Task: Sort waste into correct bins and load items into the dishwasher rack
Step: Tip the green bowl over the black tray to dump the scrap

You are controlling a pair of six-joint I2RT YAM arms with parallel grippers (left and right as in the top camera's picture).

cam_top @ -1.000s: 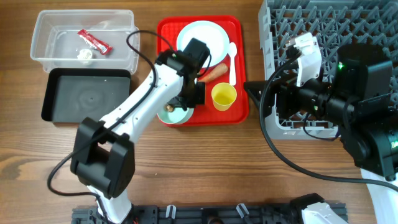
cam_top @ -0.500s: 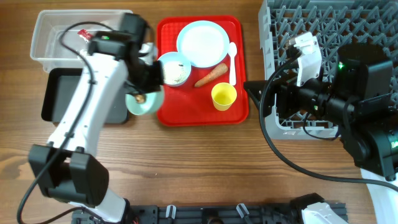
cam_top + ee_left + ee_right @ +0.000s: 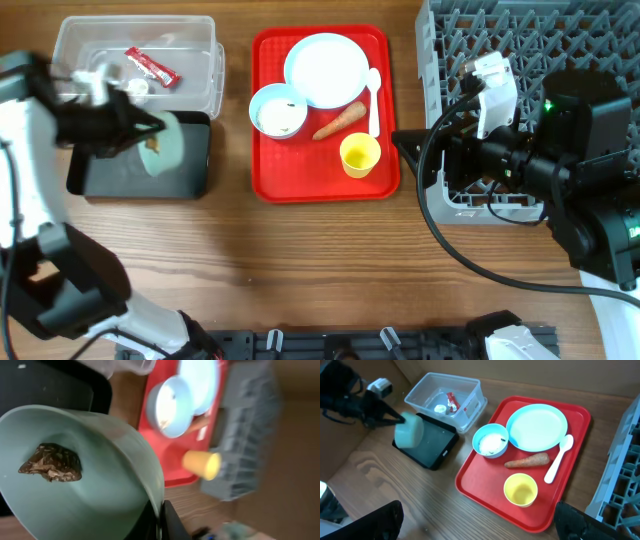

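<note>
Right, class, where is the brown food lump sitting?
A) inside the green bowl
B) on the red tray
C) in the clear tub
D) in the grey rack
A: the left wrist view shows the brown lump lying inside the green bowl, which the left gripper grips by its rim, tilted above the black tray.

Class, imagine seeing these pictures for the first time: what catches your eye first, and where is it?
The bright red serving tray in the middle of the overhead view draws the eye first, with a yellow cup and an orange carrot on it. Next comes the pale-green bowl, tipped on its side over the black tray in the left hand, a brown lump inside.
</note>
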